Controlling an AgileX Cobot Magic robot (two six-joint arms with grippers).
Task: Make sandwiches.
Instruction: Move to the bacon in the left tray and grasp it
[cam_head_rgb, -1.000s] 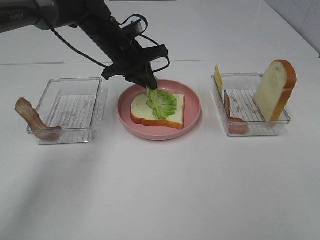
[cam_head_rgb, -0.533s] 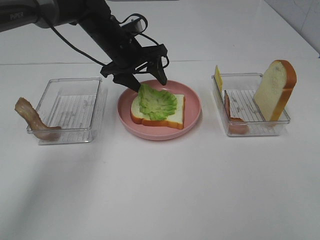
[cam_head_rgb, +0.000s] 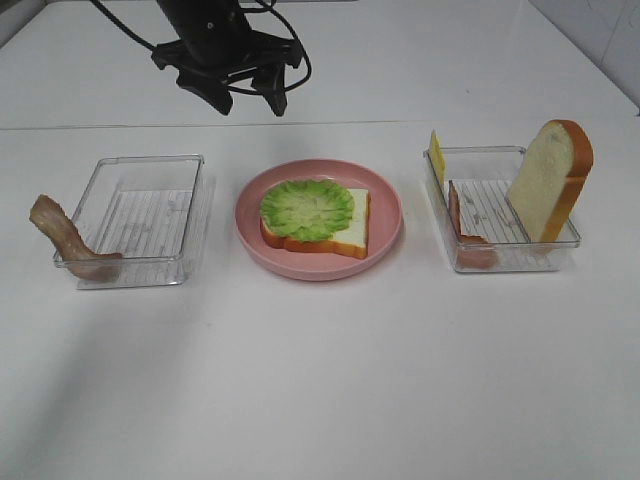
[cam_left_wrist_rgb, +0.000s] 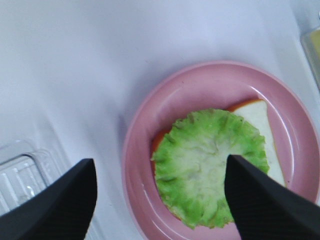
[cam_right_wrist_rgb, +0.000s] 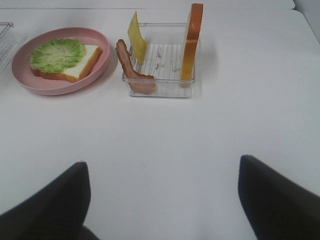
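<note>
Sandwich (cam_head_rgb: 313, 225), lettuce (cam_head_rgb: 306, 208) on bread (cam_head_rgb: 352, 232), lies below the released left hand (cam_head_rgb: 250, 103). Only the right wrist view shows the right hand (cam_right_wrist_rgb: 162, 200), also released, above the counter (cam_right_wrist_rgb: 165, 140).

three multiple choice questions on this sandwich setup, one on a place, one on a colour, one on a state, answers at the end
1. Where does the lettuce lie?
A. in a clear tray
B. on the bread slice on the plate
C. on the bare table

2. What colour is the plate?
A. pink
B. blue
C. white

3. What state is the left end effector in?
A. shut on the lettuce
B. shut on a bacon strip
C. open, holding nothing

Answers:
1 B: in the high view the green leaf lies flat on the slice, inside the plate's rim.
2 A: the rim is pink in all three views.
3 C: the left wrist view shows its fingers wide apart with nothing between them.
</note>
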